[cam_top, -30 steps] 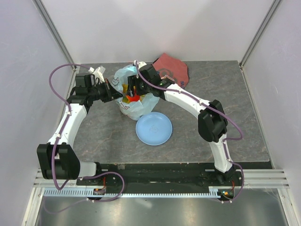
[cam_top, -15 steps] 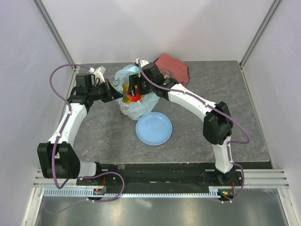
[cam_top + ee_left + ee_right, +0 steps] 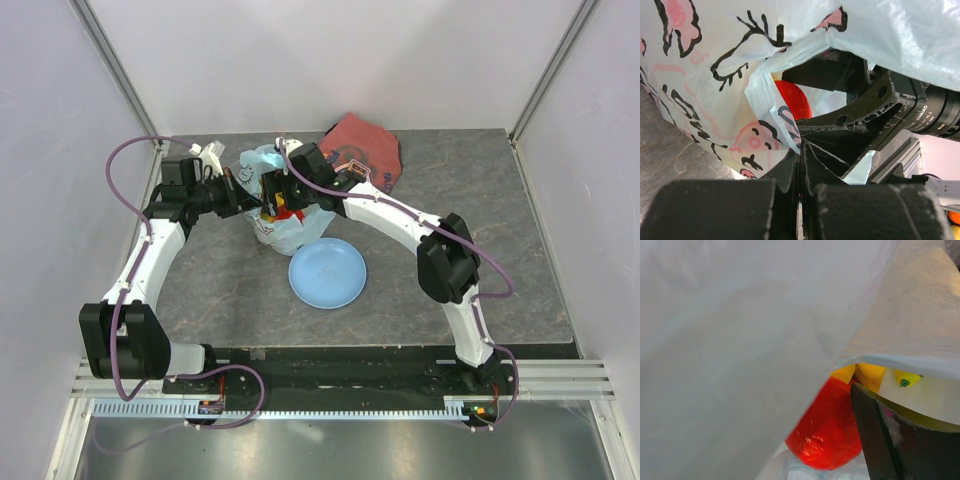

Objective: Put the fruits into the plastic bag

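The light-blue plastic bag [image 3: 276, 236] stands upright at the back of the table with its mouth held open. My left gripper [image 3: 251, 203] is shut on the bag's left rim; in the left wrist view the printed film [image 3: 705, 90] runs into its closed jaws [image 3: 801, 150]. My right gripper [image 3: 279, 194] reaches into the bag's mouth from the right, open. In the right wrist view one finger [image 3: 887, 440] shows beside a red round fruit [image 3: 827, 435], with yellow fruits [image 3: 870, 375] behind it. The bag film [image 3: 740, 340] hides the other finger. The red fruit [image 3: 792, 100] also shows through the mouth.
A round light-blue plate [image 3: 327, 272] lies just in front of the bag. A folded dark-red cloth [image 3: 365, 150] sits behind the right forearm at the back.
My right gripper has shifted slightly left, deeper over the bag's mouth, and its jaws have spread. The red fruit stays inside the bag. The left arm has not moved.
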